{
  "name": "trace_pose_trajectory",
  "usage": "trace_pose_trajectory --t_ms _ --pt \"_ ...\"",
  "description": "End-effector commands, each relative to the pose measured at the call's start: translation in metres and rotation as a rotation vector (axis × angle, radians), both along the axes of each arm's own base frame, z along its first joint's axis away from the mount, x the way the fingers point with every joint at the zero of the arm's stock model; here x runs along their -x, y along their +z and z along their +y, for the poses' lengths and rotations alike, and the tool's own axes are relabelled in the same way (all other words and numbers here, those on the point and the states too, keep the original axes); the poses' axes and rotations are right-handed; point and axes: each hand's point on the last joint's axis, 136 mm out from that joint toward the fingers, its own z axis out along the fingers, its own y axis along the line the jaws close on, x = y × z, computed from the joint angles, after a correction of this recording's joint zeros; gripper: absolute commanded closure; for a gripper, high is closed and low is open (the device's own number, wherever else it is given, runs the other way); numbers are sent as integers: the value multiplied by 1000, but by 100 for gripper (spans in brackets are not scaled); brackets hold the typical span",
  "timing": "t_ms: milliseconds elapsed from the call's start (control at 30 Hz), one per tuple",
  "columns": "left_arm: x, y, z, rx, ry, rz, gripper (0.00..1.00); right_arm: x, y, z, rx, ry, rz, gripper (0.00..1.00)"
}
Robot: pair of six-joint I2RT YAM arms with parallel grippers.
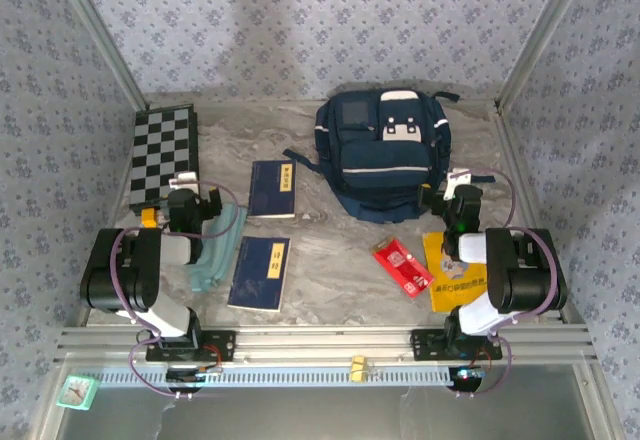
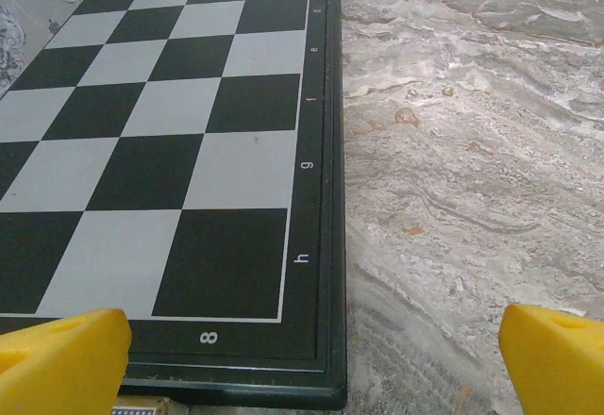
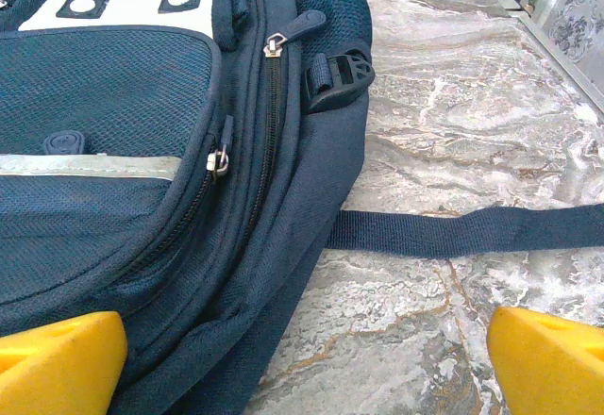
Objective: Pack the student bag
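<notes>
A robot lab cell: aluminium frame (image 1: 320, 338), marble-look table (image 1: 340, 260), patterned wallpaper panels (image 1: 320, 20) around it.

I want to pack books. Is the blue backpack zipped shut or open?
Shut, as far as shown: the student bag shows no gap, and both zips seen up close run closed.

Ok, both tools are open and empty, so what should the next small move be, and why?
Probably ease the right tool forward onto the upper zipper pull of the student bag. That tool faces the bag's side, both zips there look closed, and a blue booklet lies outside on the table, so opening likely comes first.
</notes>
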Motion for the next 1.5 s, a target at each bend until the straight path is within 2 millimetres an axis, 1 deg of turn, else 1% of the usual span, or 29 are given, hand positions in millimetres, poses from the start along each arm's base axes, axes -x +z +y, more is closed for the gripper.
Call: trace_pose_trajectory --t_ms 0,1333,1467 --pt "-9 17 0 7 5 -60 0 -1 1 1 7 8 -2 0" --pt "-8 17 -1 5 2 -60 0 0 2 2 16 6 -7 0" --pt "-12 23 -15 2 -78 -42 0 4 9 4 29 5 -25 0"
